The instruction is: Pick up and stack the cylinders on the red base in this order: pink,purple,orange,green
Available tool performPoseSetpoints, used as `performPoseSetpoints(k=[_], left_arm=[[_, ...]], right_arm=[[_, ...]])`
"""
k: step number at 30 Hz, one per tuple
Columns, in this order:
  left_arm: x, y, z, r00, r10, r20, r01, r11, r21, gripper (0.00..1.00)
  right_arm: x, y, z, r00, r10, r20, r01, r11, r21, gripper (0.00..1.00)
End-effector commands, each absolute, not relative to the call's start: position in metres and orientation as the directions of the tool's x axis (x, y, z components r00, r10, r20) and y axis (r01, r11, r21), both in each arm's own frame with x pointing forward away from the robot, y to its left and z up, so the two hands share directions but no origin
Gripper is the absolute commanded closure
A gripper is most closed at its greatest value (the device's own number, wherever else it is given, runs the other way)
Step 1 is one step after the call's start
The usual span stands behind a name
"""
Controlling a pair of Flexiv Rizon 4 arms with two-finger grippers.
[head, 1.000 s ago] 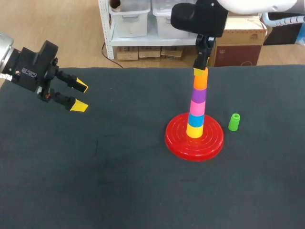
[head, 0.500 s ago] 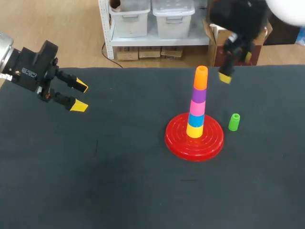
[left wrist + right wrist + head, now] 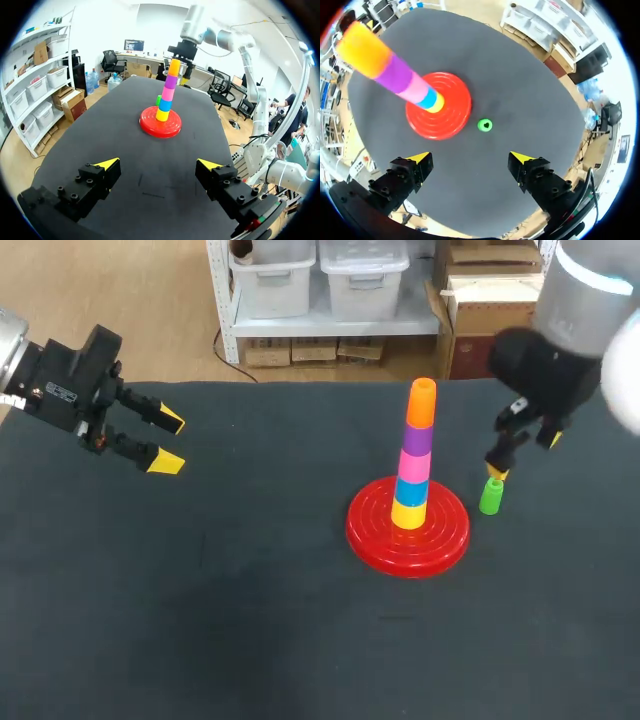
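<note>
Head view: right of centre, the ribbed red base (image 3: 445, 538) bears an upright stack (image 3: 415, 455) of yellow, blue, pink, purple and orange, counting upward. The green cylinder (image 3: 491, 496) stands upright just right of it, near the right gripper (image 3: 525, 456), which is spread and empty. Upper left, the left gripper (image 3: 168, 442) gapes, empty. Left wrist: the stack stands well ahead. Right wrist: the green cylinder shows end-on — a hollow ring — ahead of the spread fingers.

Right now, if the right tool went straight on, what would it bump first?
Probably the green cylinder, standing on the table roughly centred ahead of the open right tool. Depth is hard to judge.
</note>
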State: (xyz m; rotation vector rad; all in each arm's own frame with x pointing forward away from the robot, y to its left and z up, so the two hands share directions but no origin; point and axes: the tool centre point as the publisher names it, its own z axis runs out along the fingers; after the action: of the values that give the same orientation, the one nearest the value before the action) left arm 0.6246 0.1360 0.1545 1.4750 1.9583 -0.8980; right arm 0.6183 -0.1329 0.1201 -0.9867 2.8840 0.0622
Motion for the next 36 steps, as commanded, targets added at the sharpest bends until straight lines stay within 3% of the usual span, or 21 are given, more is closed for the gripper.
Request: performPoseSetpoints(k=[1, 21, 24, 31, 36], left_arm=[[0.624, 0.137, 0.153, -0.266, 0.614, -0.744, 0.964, 0.184, -0.193, 0.0], [0.624, 0.137, 0.153, -0.266, 0.614, -0.744, 0.964, 0.184, -0.193, 0.0], [0.624, 0.137, 0.153, -0.266, 0.614, -0.744, 0.964, 0.184, -0.193, 0.0], [0.624, 0.137, 0.153, -0.266, 0.614, -0.744, 0.964, 0.184, -0.193, 0.0], [0.624, 0.137, 0.153, -0.266, 0.614, -0.744, 0.964, 0.184, -0.193, 0.0]], right_arm=[[0.631, -0.131, 0.084, -0.803, -0.586, -0.114, -0.587, 0.809, -0.02, 0.0], [0.668, -0.138, 0.041, -0.847, -0.529, -0.058, -0.531, 0.847, 0.025, 0.0], [0.672, -0.137, 0.038, -0.847, -0.527, -0.064, -0.53, 0.848, 0.031, 0.26], [0.675, -0.135, 0.035, -0.85, -0.522, -0.071, -0.525, 0.851, 0.03, 0.47], [0.675, -0.133, 0.03, -0.851, -0.521, -0.071, -0.524, 0.851, 0.037, 0.51]])
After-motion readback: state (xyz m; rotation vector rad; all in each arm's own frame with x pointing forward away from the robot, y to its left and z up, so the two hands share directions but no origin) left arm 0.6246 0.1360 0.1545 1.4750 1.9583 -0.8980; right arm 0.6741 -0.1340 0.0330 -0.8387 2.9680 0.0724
